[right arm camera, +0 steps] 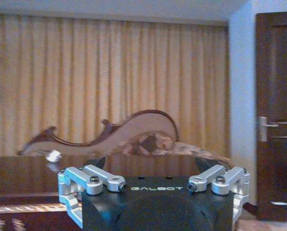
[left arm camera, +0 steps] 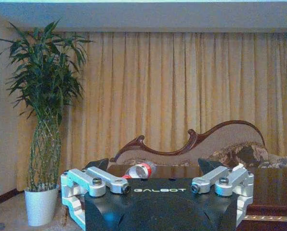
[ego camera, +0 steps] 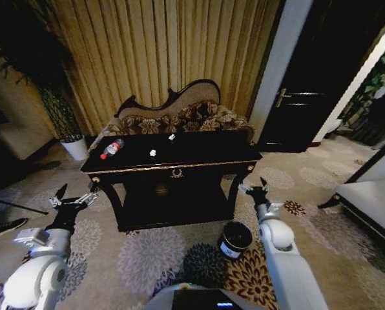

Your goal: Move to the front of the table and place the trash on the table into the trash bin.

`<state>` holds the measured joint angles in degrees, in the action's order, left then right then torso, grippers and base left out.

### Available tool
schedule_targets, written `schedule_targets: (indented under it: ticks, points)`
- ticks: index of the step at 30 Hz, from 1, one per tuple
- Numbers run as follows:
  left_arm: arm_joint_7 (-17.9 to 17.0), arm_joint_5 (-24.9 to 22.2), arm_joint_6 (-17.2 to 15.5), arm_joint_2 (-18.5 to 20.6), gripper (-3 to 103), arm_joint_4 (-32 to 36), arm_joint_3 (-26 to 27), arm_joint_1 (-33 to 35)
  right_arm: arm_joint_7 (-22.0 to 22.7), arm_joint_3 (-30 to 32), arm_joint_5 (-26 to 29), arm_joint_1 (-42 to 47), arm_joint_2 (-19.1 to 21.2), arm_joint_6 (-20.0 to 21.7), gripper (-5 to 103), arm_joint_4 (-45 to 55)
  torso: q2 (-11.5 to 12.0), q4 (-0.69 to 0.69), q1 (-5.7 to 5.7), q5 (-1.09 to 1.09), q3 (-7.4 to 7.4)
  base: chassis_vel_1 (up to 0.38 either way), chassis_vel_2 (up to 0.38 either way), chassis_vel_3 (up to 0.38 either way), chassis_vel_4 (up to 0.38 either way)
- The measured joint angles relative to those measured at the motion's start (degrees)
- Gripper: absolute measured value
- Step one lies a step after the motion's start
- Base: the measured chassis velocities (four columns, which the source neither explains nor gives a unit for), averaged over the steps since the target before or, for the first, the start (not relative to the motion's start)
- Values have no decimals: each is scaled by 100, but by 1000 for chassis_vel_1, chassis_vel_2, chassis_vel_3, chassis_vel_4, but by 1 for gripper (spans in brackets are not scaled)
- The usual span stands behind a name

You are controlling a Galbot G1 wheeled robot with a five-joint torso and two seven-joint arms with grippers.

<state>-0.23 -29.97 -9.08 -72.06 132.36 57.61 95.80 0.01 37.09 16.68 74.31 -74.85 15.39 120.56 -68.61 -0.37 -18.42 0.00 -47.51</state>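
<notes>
Meanwhile, the bottle [ego camera: 112, 148] lies flat, cap toward the table [ego camera: 199, 152] corner; both grippers' jaws spread wide.

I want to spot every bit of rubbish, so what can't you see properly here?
- Glossy black carved table: small white paper wads too tiny to count, head view.
- Clear red-capped plastic bottle: partly hidden behind the left gripper, left wrist view.
- Round dark bin: contents too dark, head view.
</notes>
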Motion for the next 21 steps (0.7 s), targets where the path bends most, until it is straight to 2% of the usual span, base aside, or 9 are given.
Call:
schedule_targets:
  ticks: [7, 10, 21]
  points:
    - [-68, 0, 1, 13, 100, -1, -5, -47, -1, -228, 292, 135, 278, 367, 100, 458, 0, 0, 0, 1, -1, 0, 0, 0, 0]
    - [-68, 1, 0, 8, 100, 16, -30, -59, -1, -352, 422, 169, 268, 562, 100, 610, 0, -1, 0, 0, 0, 0, 0, 0, 0]
    - [-74, 9, -11, 23, 100, 89, 0, -19, -1, -528, 339, 94, 103, 449, 100, 495, 0, -1, 0, 0, 0, -4, 5, 6, -4]
